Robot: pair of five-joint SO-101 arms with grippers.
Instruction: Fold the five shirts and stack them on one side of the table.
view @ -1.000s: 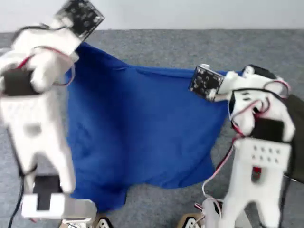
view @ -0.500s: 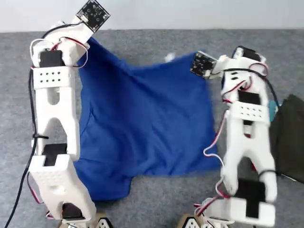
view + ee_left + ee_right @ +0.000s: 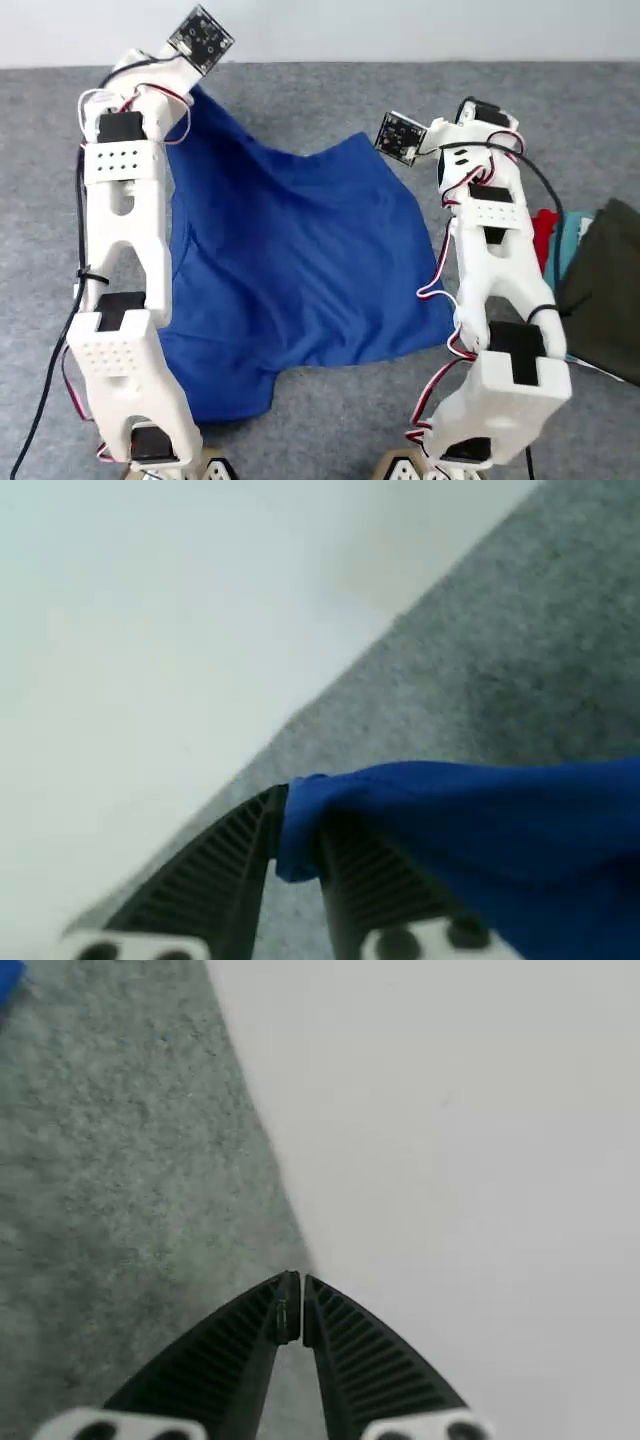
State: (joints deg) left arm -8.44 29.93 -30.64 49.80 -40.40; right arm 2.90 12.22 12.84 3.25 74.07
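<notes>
— How do the arms stand?
— Both stretch away toward the far edge of the grey counter (image 3: 330,100). The left arm (image 3: 125,230) runs along one side of the blue shirt (image 3: 290,260), the right arm (image 3: 495,250) along the other.
— And the left tool (image 3: 298,815)?
— Clamped on the shirt. A bunched fold of its edge sits pinched between the two black fingers (image 3: 225,865), and the cloth trails off from there.
— The right tool (image 3: 293,1305)?
— Closed, its fingertips meeting, pointed where the counter meets a pale wall (image 3: 470,1110).
— Where does the shirt lie?
— Spread between the arms, mostly flat and wrinkled. Its far corner on the left arm's side rises to that wrist; the other far corner lies just beside the right wrist.
— Anything else?
— Beyond the right arm, a dark green garment (image 3: 605,290) lies over red (image 3: 543,235) and teal (image 3: 566,240) cloth.
</notes>
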